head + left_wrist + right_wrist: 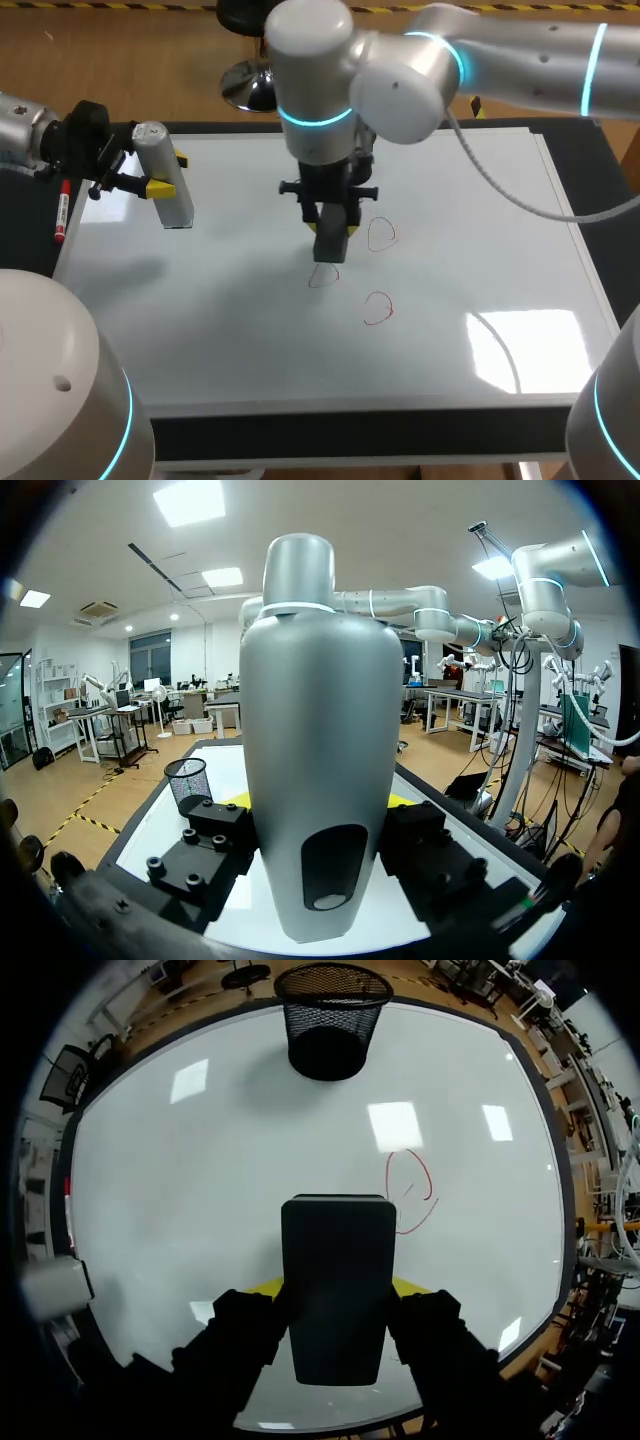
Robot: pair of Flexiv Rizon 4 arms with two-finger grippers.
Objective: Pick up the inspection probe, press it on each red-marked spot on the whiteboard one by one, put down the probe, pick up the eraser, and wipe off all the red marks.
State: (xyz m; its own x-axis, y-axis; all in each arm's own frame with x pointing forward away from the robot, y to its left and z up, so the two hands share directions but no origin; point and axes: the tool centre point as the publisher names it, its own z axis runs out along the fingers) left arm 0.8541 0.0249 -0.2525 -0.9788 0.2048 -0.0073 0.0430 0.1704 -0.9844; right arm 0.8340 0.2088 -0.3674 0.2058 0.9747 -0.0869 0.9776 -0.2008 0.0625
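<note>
Tapered grey probe (318,760) sits gripped by left tool (168,172); right tool (337,1295) clamps blocky black eraser (335,1245).

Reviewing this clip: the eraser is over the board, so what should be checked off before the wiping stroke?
1. Eraser held from both sides by the right gripper: ok.
2. Eraser lined up with the leftmost mark: ok, its lower end hangs just above that mark in the head view.
3. Eraser touching the whiteboard: cannot tell.
4. Probe put down: not ok, the left gripper holds it over the board's left part.
5. Probe apart from the eraser: ok.
6. Red marks wiped: not ok, three show.
</note>
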